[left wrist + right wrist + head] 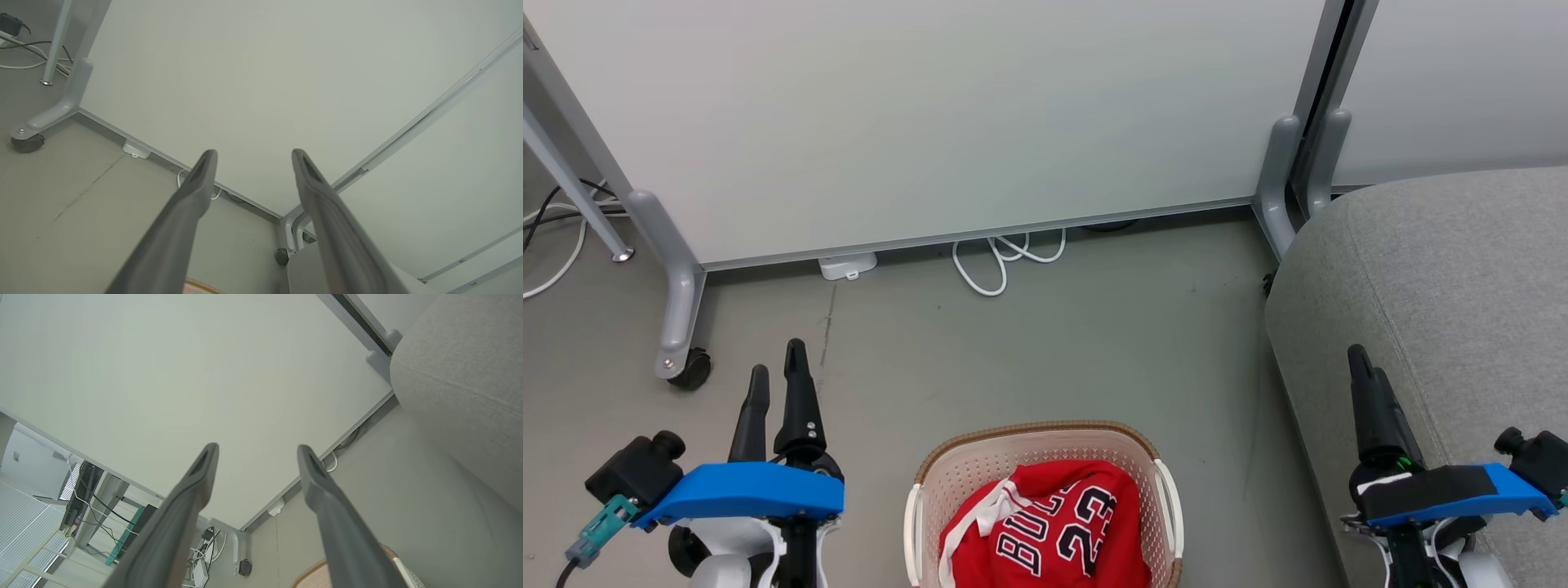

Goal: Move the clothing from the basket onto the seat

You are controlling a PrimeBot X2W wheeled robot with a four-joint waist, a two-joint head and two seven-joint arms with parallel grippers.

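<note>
Lying right of left claw [777, 359]: clothing [1045, 531]

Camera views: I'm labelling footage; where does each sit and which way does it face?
Head view: on the head, looking forward and down at the basket, jersey and seat; left gripper and right gripper show, both open.
Left wrist view: on the left wrist, looking along its own fingers at the partition.
Right wrist view: on the right wrist, along its fingers toward the partition and seat.
Shared: both wrist views catch the basket's rim at the bottom edge.
</note>
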